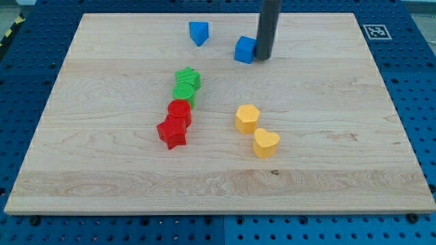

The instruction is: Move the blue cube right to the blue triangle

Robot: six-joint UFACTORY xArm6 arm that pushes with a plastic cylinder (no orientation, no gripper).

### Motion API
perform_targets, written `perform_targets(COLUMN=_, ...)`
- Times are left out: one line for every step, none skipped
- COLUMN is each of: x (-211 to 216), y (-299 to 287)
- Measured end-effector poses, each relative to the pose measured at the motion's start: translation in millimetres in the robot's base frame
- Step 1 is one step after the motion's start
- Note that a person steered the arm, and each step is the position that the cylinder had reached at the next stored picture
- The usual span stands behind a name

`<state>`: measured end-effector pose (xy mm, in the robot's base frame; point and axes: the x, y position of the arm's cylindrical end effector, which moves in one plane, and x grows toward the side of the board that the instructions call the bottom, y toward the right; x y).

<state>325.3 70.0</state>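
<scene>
The blue cube [244, 50] sits near the view's top, right of centre. My tip [263, 58] touches the cube's right side. The blue triangle [198, 33] lies to the cube's upper left, with a gap of about one block width between them. The rod rises out of the view's top.
A green star [188, 79] and a green round block [183, 93] sit above a red cylinder [179, 110] and a red star [172, 132] left of centre. A yellow hexagon [247, 118] and a yellow heart [266, 143] lie at centre. The wooden board [340, 136] has a marker tag [376, 31] just off its top right corner.
</scene>
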Motion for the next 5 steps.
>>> perform_targets(x=7, y=-15)
perform_targets(x=28, y=-16)
perform_targets(x=29, y=-26)
perform_targets(x=6, y=-39)
perform_targets(x=-2, y=-47)
